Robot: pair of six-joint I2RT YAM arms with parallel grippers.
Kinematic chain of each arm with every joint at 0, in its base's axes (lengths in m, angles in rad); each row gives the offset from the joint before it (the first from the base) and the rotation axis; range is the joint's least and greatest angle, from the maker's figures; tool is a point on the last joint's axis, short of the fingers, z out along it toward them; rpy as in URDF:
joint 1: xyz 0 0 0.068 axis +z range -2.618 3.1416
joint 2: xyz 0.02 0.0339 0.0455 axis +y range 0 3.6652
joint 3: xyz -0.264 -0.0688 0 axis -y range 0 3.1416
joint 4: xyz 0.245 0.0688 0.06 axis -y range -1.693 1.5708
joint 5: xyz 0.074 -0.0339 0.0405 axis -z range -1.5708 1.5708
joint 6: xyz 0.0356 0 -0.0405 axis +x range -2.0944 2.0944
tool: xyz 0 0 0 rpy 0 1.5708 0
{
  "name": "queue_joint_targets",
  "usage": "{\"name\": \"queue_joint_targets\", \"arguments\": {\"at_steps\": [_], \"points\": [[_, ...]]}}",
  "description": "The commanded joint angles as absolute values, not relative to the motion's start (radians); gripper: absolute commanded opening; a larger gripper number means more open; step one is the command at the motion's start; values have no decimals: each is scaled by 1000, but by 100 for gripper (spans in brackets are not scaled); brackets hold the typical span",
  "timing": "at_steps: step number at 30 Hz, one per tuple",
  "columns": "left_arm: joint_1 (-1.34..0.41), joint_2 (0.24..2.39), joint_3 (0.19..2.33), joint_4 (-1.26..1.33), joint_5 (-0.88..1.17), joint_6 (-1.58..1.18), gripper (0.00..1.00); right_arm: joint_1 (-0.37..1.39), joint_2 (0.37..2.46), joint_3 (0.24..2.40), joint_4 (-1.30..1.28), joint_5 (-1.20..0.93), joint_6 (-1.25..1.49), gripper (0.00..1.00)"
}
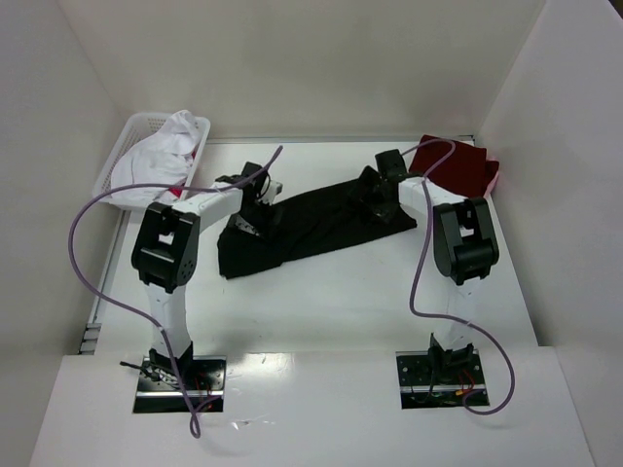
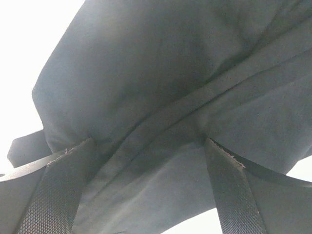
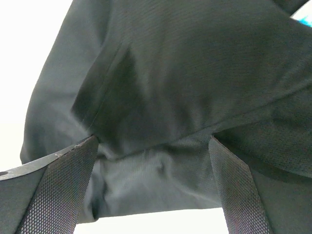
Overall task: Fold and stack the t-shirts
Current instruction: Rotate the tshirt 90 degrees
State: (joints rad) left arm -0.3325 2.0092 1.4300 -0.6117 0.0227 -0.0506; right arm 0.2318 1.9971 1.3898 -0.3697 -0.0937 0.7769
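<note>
Black t-shirt (image 1: 311,226) lay stretched left to right across mid tabletop (image 1: 341,302). Left gripper (image 2: 148,141) and right gripper (image 3: 153,139) each stood apart, astride bunched cloth, not clamped. Risk: closing on a single layer would probably drag the fold crooked.

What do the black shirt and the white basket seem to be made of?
Black t-shirt: soft matte knit cloth, likely cotton; the wrist views show fine weave, seams and folds. Basket: white, stiff, probably plastic, with a lattice of open holes in its wall.
</note>
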Motion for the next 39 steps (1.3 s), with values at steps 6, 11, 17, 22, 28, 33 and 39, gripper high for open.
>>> {"name": "queue_joint_targets", "arguments": {"at_steps": [6, 11, 17, 22, 28, 33, 39], "points": [[-515, 1804, 1165, -755, 221, -329, 100, 253, 2104, 1517, -413, -32, 700, 100], [-605, 1761, 1103, -755, 271, -370, 100, 270, 2162, 1603, -403, -15, 668, 100], [-766, 1804, 1124, -679, 373, -413, 100, 299, 2258, 1709, -414, -34, 653, 100], [-818, 1813, 1131, -647, 426, -449, 100, 337, 2320, 1796, -414, -36, 653, 100], [-818, 1718, 1078, -710, 385, -512, 100, 365, 2370, 1924, -433, -20, 653, 98], [-818, 1559, 1122, -779, 328, -616, 100, 365, 2338, 2011, -433, -11, 627, 98], [-809, 1372, 1162, -841, 142, -753, 100, 365, 2152, 1957, -421, -24, 622, 100]]}}
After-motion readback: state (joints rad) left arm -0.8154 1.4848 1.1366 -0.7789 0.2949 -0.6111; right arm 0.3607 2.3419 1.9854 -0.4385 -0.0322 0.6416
